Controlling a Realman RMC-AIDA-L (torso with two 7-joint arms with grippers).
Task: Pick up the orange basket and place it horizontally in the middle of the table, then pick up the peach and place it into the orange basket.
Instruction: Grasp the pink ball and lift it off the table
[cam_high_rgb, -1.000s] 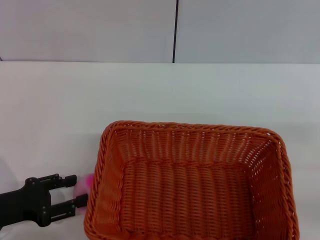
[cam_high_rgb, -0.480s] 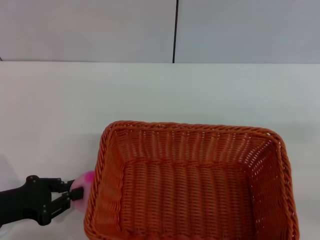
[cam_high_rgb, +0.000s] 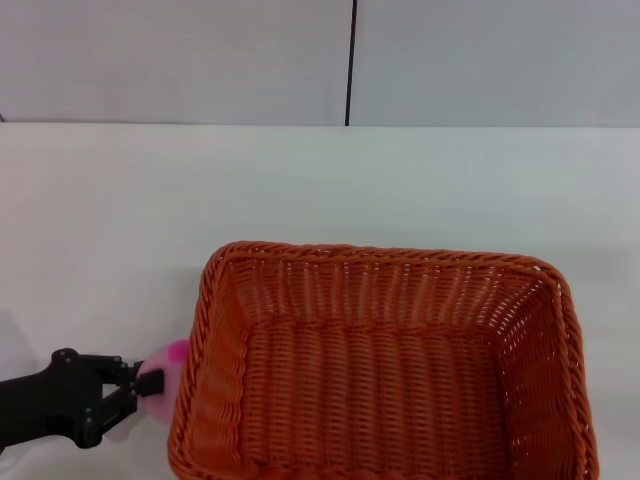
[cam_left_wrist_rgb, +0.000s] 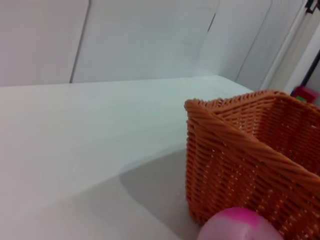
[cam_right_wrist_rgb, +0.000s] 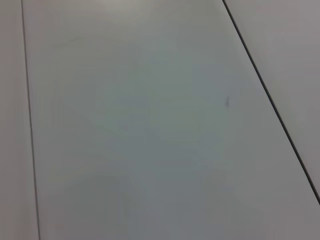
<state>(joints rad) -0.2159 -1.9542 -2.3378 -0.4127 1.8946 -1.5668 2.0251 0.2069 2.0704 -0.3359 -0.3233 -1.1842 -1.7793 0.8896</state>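
1. At the far left of the head view, the left gripper (cam_high_rgb: 148, 388) reaches in low over the bench (cam_high_rgb: 320, 190) from the left, its black body pointing toward the basket's left side.
2. Its fingers (cam_high_rgb: 150, 379) are drawn in tight against the peach (cam_high_rgb: 165, 372), clamped on it from both sides.
3. The peach sits at bench level just outside the orange basket (cam_high_rgb: 385, 365), touching or nearly touching the lower part of its left wall; I cannot tell whether it is resting on the bench or lifted slightly off it.
4. In the left wrist view the peach (cam_left_wrist_rgb: 242, 225) shows as a pale pink ball with a brighter magenta cap, right against the woven corner of the orange basket (cam_left_wrist_rgb: 250, 160).
5. The orange basket lies with its long side across the near middle of the bench, open side up, with nothing visible inside it.
6. The right gripper does not show in any view; the right wrist view shows only a pale grey wall panel (cam_right_wrist_rgb: 150, 120) with dark seams.
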